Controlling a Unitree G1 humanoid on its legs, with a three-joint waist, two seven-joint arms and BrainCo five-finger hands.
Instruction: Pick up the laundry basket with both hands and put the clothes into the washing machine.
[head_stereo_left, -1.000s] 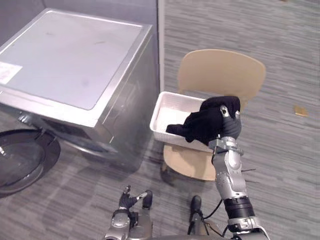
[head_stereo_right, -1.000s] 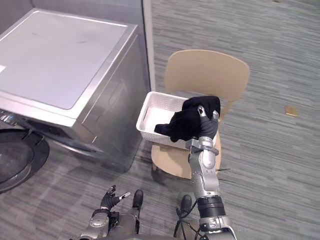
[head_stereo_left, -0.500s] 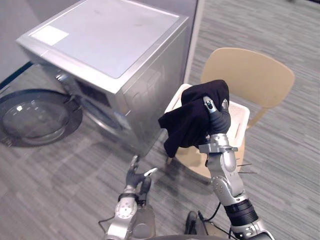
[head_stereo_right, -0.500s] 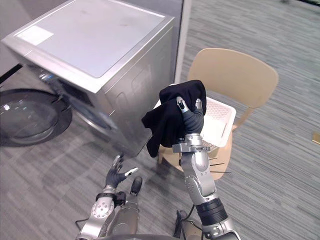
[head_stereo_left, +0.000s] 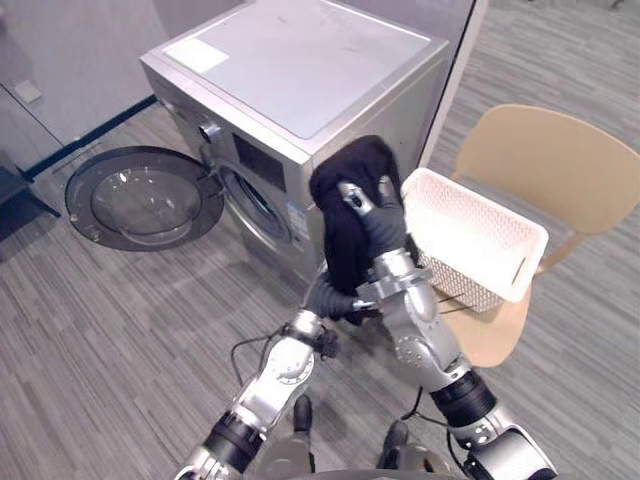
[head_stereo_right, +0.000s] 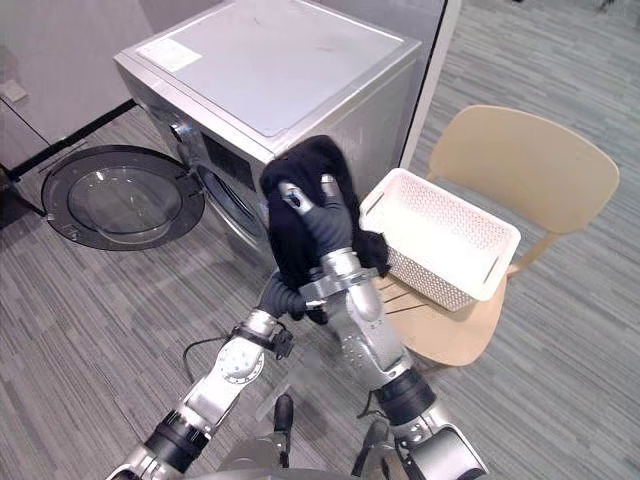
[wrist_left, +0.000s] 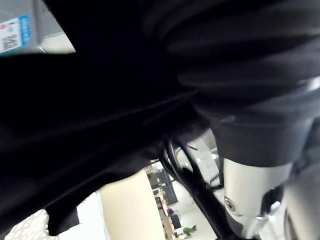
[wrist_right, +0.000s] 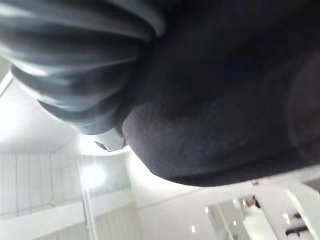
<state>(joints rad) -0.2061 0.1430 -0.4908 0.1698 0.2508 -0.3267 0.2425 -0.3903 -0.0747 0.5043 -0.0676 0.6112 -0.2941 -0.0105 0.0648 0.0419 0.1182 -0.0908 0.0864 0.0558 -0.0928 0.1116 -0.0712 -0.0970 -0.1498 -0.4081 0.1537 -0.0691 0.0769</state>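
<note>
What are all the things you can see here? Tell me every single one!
washing machine: one, silver, to the left of the chair
washer door: one, dark round glass, swung open at the machine's front
laundry basket: one, white, on the chair seat
chair: one, light wood, beside the machine
garment: one, black, held up in front of the machine
carpet: one, grey, covering the floor
right hand: one, silver fingers curled round the garment
left hand: one, dark cover, under the hanging garment
</note>
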